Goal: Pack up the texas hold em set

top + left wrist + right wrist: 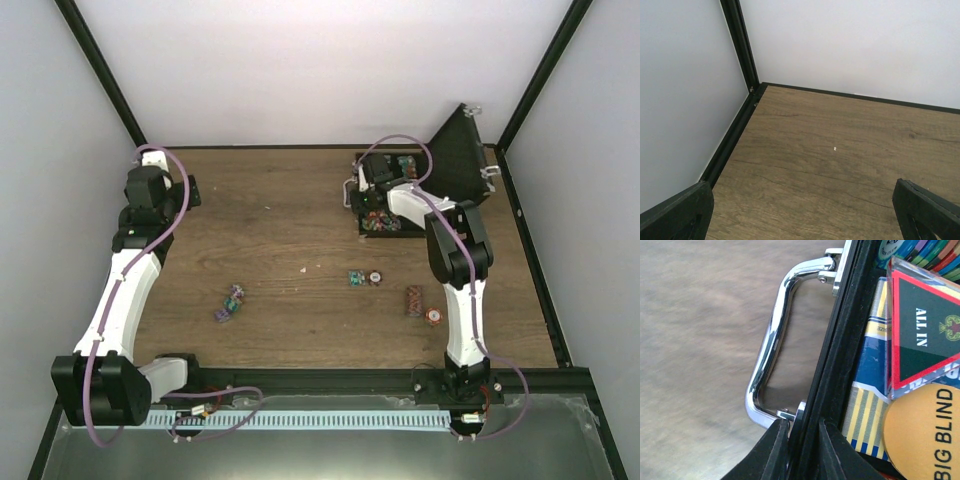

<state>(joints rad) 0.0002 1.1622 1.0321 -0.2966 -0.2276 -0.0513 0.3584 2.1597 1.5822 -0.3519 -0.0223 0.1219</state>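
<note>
Right jaws pinch, it seems, the briefcase [830,385] rim (beside its handle [770,340]); left jaws spread.

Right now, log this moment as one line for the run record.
left gripper open over brown wooden table | right gripper shut on small black briefcase wall by chrome handle | lid open | multicoloured poker chip stacks loose on table

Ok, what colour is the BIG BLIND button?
The BIG BLIND button is orange-yellow with black lettering; clearest in the right wrist view.

Soft, even brightness, faint shadows, glare along the chrome handle [771,332].
</note>
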